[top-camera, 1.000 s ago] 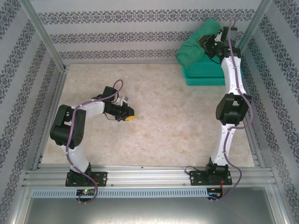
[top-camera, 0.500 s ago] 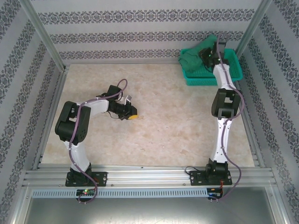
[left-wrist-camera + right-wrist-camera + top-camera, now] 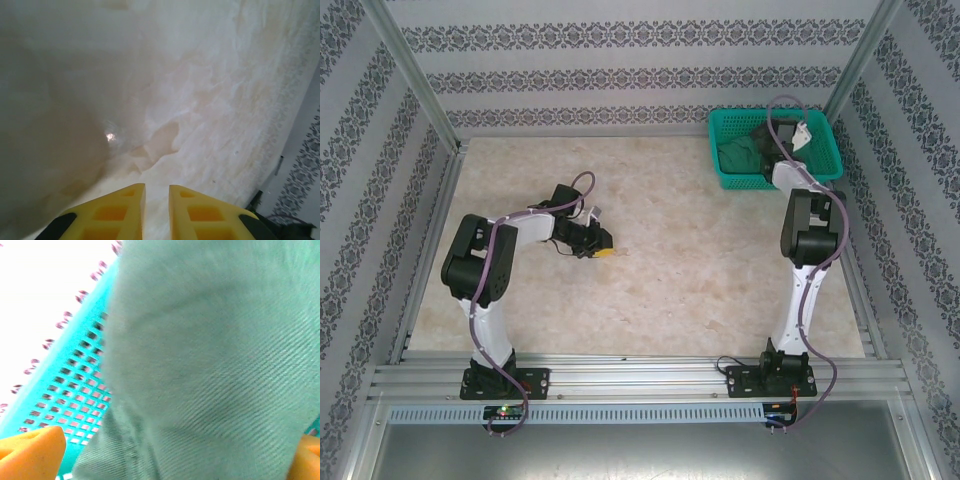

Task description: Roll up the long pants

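Long pants (image 3: 210,365) were soft woven cloth, fine diag. twill, matt; basket (image 3: 65,390) was plastic mesh, smooth; table top (image 3: 200,100) looked smooth, marbled, w/ faint sheen; frame rails (image 3: 620,375) were bare metal.

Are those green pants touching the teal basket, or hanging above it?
Touching. The top view shows the long pants bundled inside the basket, resting in it; the right wrist view shows the cloth against its mesh wall.
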Available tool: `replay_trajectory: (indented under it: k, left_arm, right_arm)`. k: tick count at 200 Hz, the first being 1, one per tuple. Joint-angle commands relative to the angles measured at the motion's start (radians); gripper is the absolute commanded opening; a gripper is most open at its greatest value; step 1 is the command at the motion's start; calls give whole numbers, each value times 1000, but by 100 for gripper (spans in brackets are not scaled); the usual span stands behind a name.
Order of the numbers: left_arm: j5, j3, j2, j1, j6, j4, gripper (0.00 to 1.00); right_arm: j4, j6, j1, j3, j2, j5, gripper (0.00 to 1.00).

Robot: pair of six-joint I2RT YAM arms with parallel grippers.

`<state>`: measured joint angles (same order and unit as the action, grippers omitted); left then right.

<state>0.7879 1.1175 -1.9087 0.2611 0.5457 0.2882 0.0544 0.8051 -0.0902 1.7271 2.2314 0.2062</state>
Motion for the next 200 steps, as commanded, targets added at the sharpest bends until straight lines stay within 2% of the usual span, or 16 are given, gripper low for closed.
replay_trajectory:
  k: [1, 29, 49, 59, 76, 91, 97, 101, 103, 116, 135, 145, 160, 180, 200]
  left_arm:
    - [-134, 34, 110, 8, -83, 11, 22]
    - [-366, -8, 262, 8, -134, -50, 26]
    - [-564, -67, 391, 8, -152, -114, 27]
    - [-664, -92, 449, 8, -150, -129, 33]
    - [-824, -104, 516, 6, -156, -107, 39]
    - [-929, -199, 589, 19, -247, -225, 40]
    - [-976, -263, 635, 24, -283, -297, 46]
    - [-1013, -302, 664, 24, -304, -337, 64]
    - [-1029, -317, 679, 25, -310, -351, 70]
    - [-1170, -392, 756, 21, -371, -374, 94]
    - [-1337, -461, 812, 17, -452, -399, 100]
    - [-1376, -533, 833, 14, -473, -492, 100]
    - [-1374, -660, 850, -3, -473, -652, 100]
    - [-1312, -835, 821, -43, -435, -866, 100]
    - [-1348, -908, 772, -63, -453, -1018, 100]
  right_arm:
    - [59, -237, 85, -4, -110, 193, 98]
    - [65, -480, 193, -25, -188, 286, 98]
    - [123, -688, 310, -142, -312, 370, 98]
    - [149, -766, 371, -230, -394, 383, 98]
    - [108, -821, 464, -365, -541, 380, 98]
    - [56, -856, 545, -484, -661, 390, 98]
    - [48, -873, 577, -534, -702, 399, 98]
    - [45, -888, 602, -566, -727, 414, 98]
    - [48, -897, 614, -588, -741, 423, 98]
    - [75, -952, 683, -709, -821, 460, 98]
    - [20, -935, 741, -827, -924, 461, 98]
    - [-18, -887, 752, -874, -978, 440, 98]
    - [-59, -836, 760, -947, -1061, 423, 98]
    - [-62, -800, 762, -1044, -1159, 433, 98]
    - [-80, -780, 765, -1130, -1275, 441, 98]
